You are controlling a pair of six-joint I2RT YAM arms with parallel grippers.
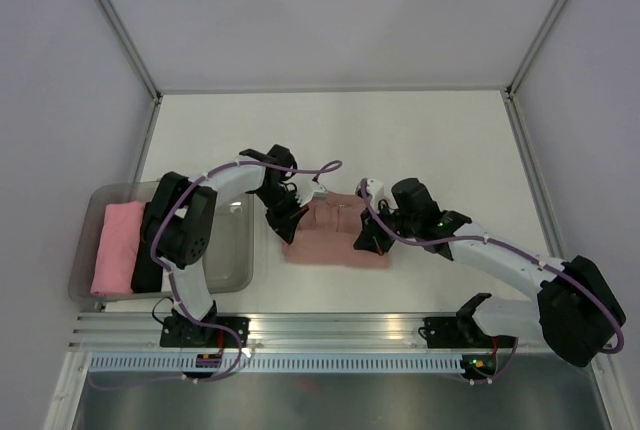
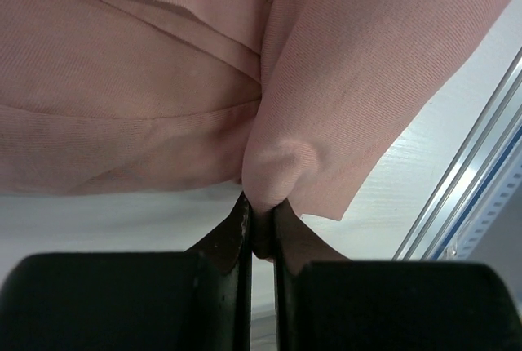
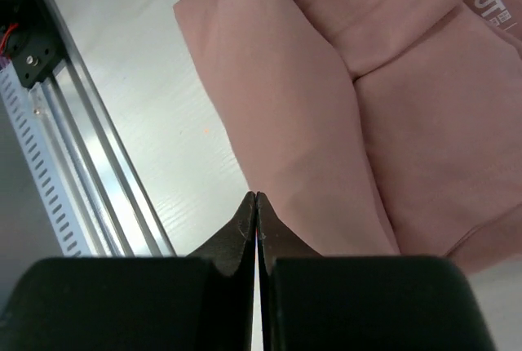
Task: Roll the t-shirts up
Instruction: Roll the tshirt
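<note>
From above, your salmon-pink t-shirt (image 1: 330, 242) lies folded on the desk (image 1: 430, 150), long axis 9 to 3 o'clock, with the left claw (image 1: 287, 225) at its 9 o'clock edge and the right claw (image 1: 367, 238) near its 3 o'clock end, equally near. In the left wrist view, that claw is clenched on a pinched fold of cloth. In the right wrist view, the claw is clenched tip to tip at the cloth's edge, the shirt spreading toward 1 o'clock; you cannot tell whether it caught fabric.

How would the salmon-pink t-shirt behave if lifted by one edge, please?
Probably floppy: the t-shirt lies in soft folds and bulges where the left claw pinches it. The cloth looks thin, so likely light. Already creased, it may bunch rather than slide when pushed.
</note>
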